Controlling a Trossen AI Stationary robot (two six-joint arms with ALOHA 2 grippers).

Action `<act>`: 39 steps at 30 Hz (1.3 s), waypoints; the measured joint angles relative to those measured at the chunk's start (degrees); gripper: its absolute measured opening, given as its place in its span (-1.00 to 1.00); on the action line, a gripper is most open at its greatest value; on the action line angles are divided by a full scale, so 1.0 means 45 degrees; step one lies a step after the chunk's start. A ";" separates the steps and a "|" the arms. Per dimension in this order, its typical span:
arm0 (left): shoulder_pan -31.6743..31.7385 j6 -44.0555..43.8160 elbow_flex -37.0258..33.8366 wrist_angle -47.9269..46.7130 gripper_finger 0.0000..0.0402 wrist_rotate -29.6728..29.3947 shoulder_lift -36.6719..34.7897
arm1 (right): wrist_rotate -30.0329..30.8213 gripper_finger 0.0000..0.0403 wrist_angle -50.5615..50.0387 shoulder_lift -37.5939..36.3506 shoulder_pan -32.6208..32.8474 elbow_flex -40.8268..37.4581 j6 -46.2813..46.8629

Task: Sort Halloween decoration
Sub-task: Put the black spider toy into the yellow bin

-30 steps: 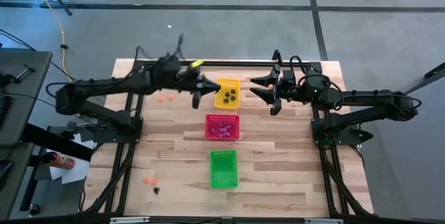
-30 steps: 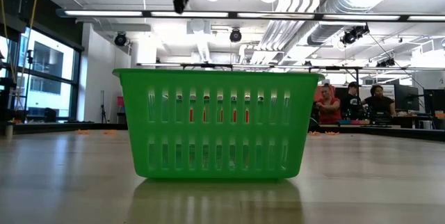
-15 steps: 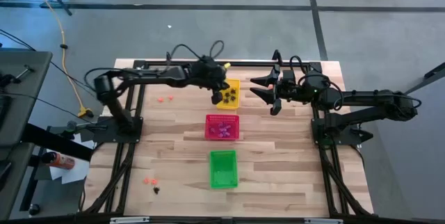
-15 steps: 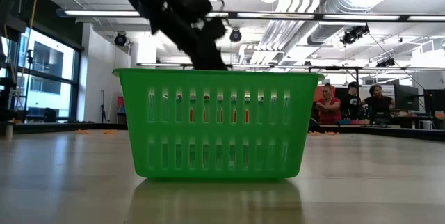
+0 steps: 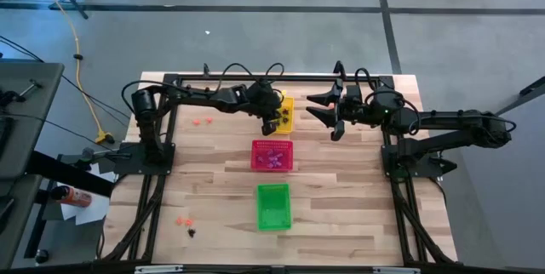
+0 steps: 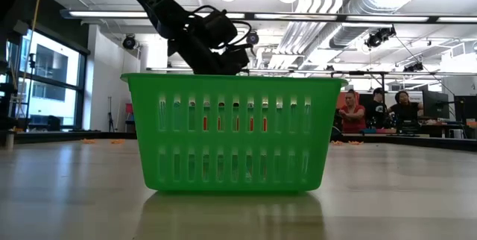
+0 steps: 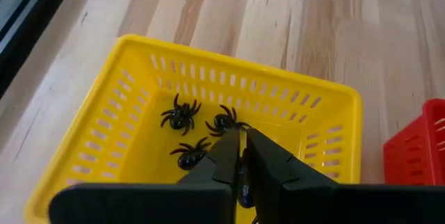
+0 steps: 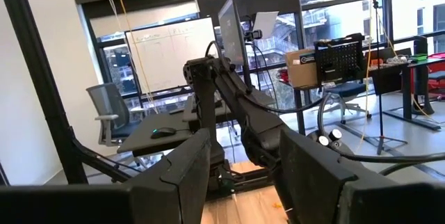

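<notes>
My left gripper (image 7: pixel 241 140) hangs slanting down into the yellow basket (image 7: pixel 125 43), shut on a small black trinket (image 7: pixel 243 190) of the Halloween decoration. Three black spider trinkets (image 7: pixel 181 113) lie on the basket floor just ahead of the fingertips. In the high view this gripper (image 5: pixel 271 121) sits over the yellow basket (image 5: pixel 288 104) at the table's far middle. My right gripper (image 5: pixel 328 112) waits raised to the right of that basket, open, with nothing between its fingers (image 8: pixel 188 168). My left gripper pinches the black trinket (image 7: pixel 243 190) between its two fingers, a little back from their tips. The fingers come slanting down from the table's left side. The trinket is mostly hidden by the fingers, so which part they have I cannot tell.
The red basket (image 5: pixel 272 155) with purple-pink pieces stands at mid table, and the green basket (image 5: pixel 273 206) stands nearer. Loose orange trinkets lie at the far left (image 5: pixel 202 122) and near left (image 5: pixel 183 221), with a black one (image 5: pixel 192 232) beside them.
My left gripper has travelled toward the table's right edge, from beside the yellow basket to over it. It has sunk down toward the basket and tipped its fingers further downward.
</notes>
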 joint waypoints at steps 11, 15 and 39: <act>-0.0041 -0.0217 0.0078 0.0111 -0.28 -0.0046 -0.0403 | 0.0273 -0.16 -0.0001 0.0000 -0.0005 0.0000 -0.0006; 0.0043 -0.0458 0.0668 -0.0353 -0.08 -0.0019 -0.1559 | 0.0273 -0.16 -0.0007 0.0000 -0.0004 0.0000 0.0000; -0.5912 -0.4996 -0.3488 0.2722 0.02 -0.4392 -1.0414 | -0.1008 -0.16 -0.0822 0.0004 0.0591 0.0000 0.0238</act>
